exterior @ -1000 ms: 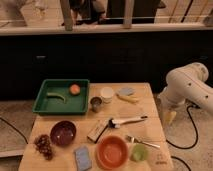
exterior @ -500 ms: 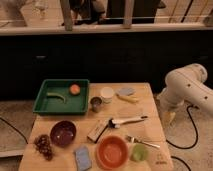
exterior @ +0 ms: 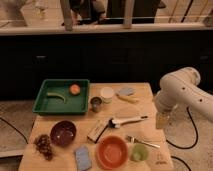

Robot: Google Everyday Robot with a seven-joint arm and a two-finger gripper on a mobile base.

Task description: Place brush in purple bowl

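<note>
The brush [exterior: 128, 120] lies flat on the wooden table [exterior: 150, 95], right of centre, white handle pointing right and dark head at its left end. The purple bowl [exterior: 63, 132] sits at the front left of the table with nothing showing inside. My gripper [exterior: 162, 121] hangs pointing down from the white arm [exterior: 182, 90] at the table's right edge. It is just right of the brush handle's tip and apart from it, and holds nothing I can see.
A tan-and-dark block [exterior: 97, 131] lies just left of the brush. A fork [exterior: 142, 142], an orange bowl [exterior: 112, 151] and a green cup [exterior: 139, 152] are in front. A green tray [exterior: 42, 102], a metal cup [exterior: 96, 103], a white cup [exterior: 107, 94], grapes [exterior: 44, 145] and a blue sponge [exterior: 83, 157] are also on the table.
The arm has shifted a little to the left and down, bringing my gripper closer to the table's right edge. The objects on the table have not moved.
</note>
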